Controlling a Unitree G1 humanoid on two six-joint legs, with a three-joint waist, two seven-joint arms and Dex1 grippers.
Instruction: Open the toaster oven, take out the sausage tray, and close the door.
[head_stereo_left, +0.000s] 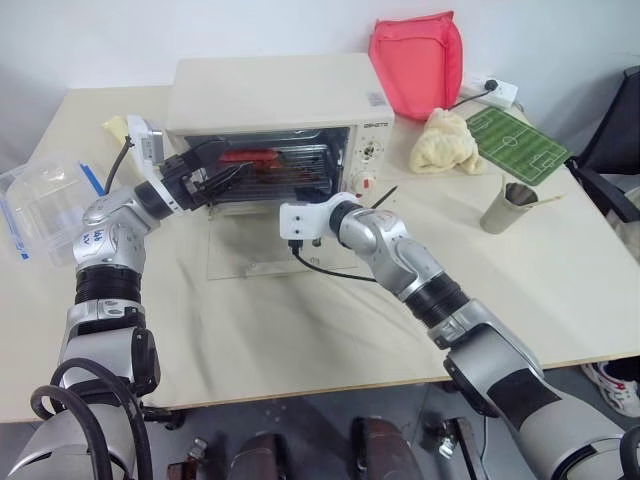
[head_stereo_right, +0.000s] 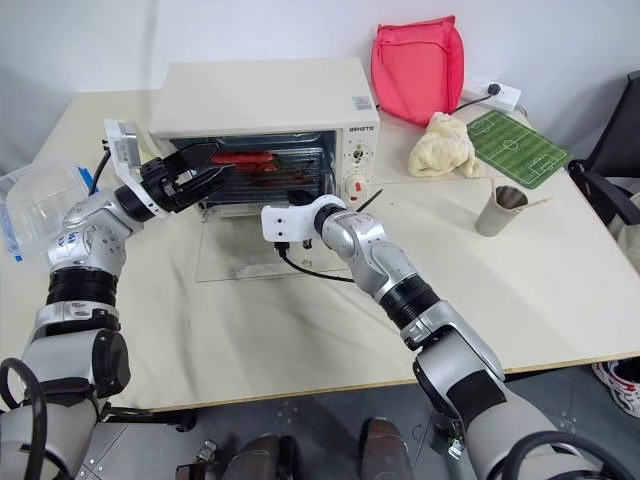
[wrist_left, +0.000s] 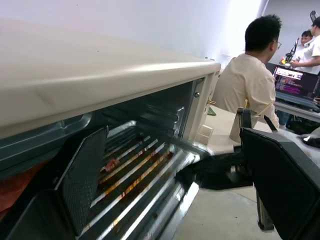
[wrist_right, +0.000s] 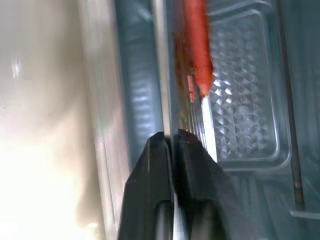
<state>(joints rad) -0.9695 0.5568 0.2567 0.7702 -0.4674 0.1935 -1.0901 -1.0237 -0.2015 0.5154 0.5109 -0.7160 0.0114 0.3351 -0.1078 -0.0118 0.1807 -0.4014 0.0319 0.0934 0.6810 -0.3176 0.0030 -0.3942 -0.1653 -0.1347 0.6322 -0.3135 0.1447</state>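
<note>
Left eye view: toaster oven (head_stereo_left: 270, 95) upper centre, door (head_stereo_left: 262, 246) lowered flat. Left gripper (head_stereo_left: 222, 172) fingers apart at the cavity's left.

Right wrist view: right gripper (wrist_right: 169, 141) fingers pressed together at the sausage tray (wrist_right: 240, 90) rim, centre frame; sausage (wrist_right: 198, 42) top.

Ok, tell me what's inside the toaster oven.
Inside the toaster oven, past the folded-down door, a red sausage lies on the silver sausage tray over greasy rack bars. The left tool hides the cavity's left end.
</note>
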